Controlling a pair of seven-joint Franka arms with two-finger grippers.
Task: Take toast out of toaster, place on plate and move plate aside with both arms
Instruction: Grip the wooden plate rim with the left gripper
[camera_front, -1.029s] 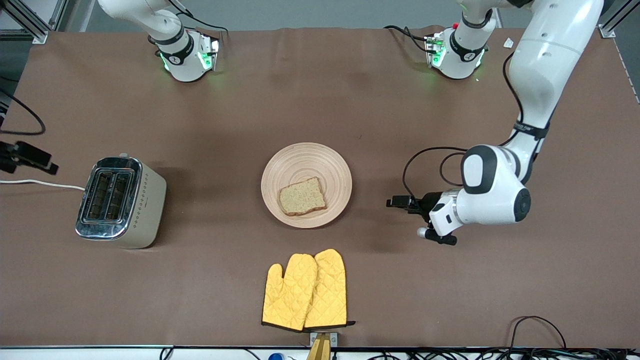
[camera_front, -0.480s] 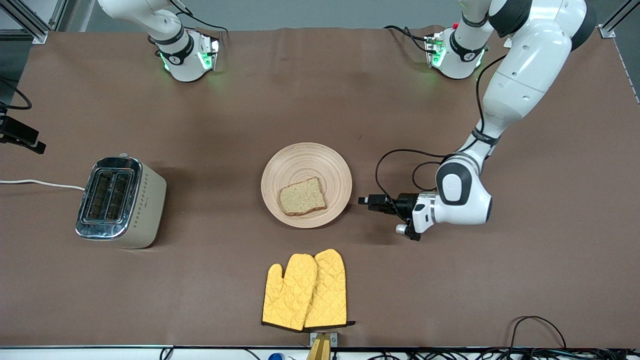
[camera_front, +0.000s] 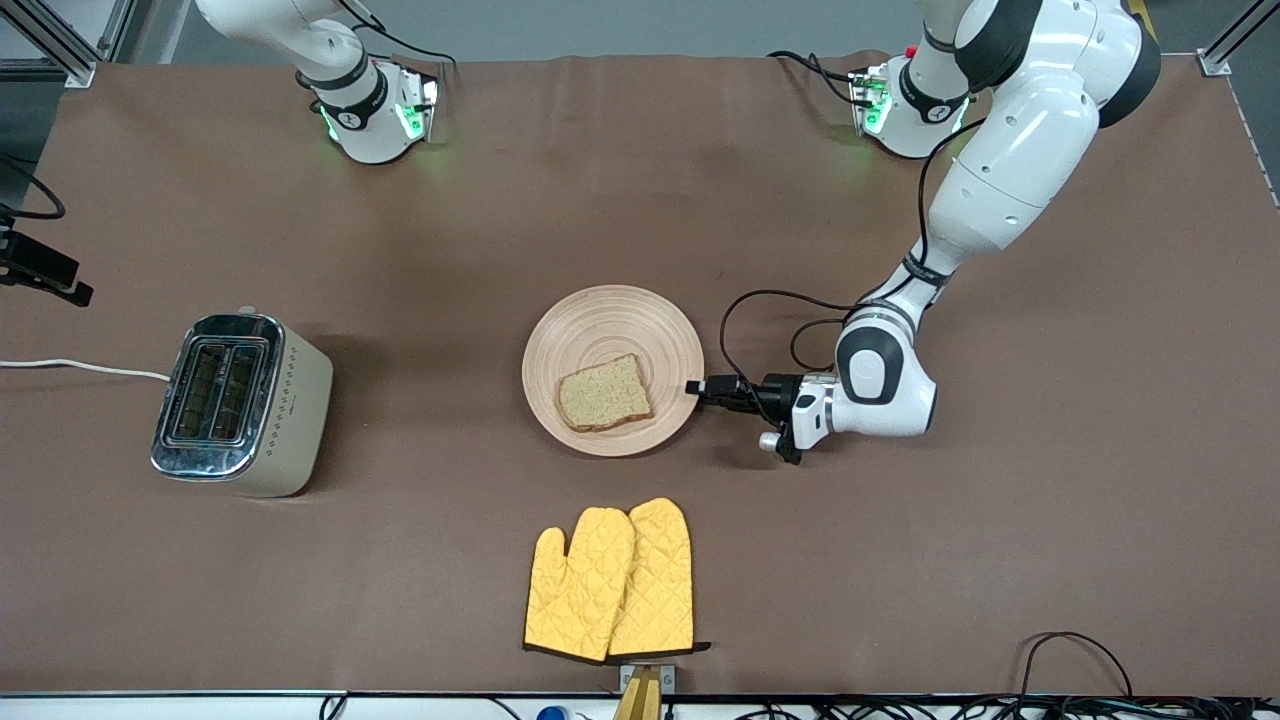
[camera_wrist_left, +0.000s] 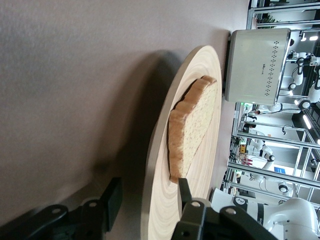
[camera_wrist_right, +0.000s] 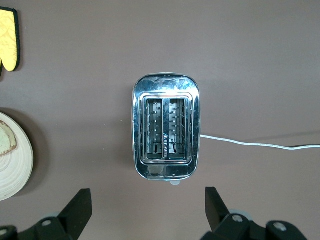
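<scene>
Brown matting covers the surface (camera_front: 640, 180) seen from the front camera, where a pale wooden plate (camera_front: 600, 320) sits mid-surface with a slice of toast (camera_front: 604, 393) lying flat on the part of it nearer the camera. Reaching in low from the left arm's end, the left claw (camera_front: 694, 388) has its tips at the plate's rim. A chrome-topped toaster (camera_front: 240, 400) stands toward the right arm's end, its white cord (camera_front: 85, 367) trailing off that edge. Two yellow oven mitts (camera_front: 612, 585) lie side by side nearer the camera than the plate. Only a dark piece of the right claw (camera_front: 45, 268) shows at the frame's edge past the toaster

From the left wrist, the plate (camera_wrist_left: 172, 150) is seen edge-on with the toast (camera_wrist_left: 192, 127) resting on it and the toaster (camera_wrist_left: 257, 65) standing past it. The left claw (camera_wrist_left: 147, 205) is parted, one finger under the rim and one finger (camera_wrist_left: 184, 192) above it, straddling the plate's edge without clamping down

From the right wrist, the right claw (camera_wrist_right: 147, 210) hangs wide apart and empty high over the toaster (camera_wrist_right: 166, 134), both slots visible. The cord (camera_wrist_right: 250, 144), an edge of the plate (camera_wrist_right: 20, 165) and a corner of one mitt (camera_wrist_right: 9, 40) also show
</scene>
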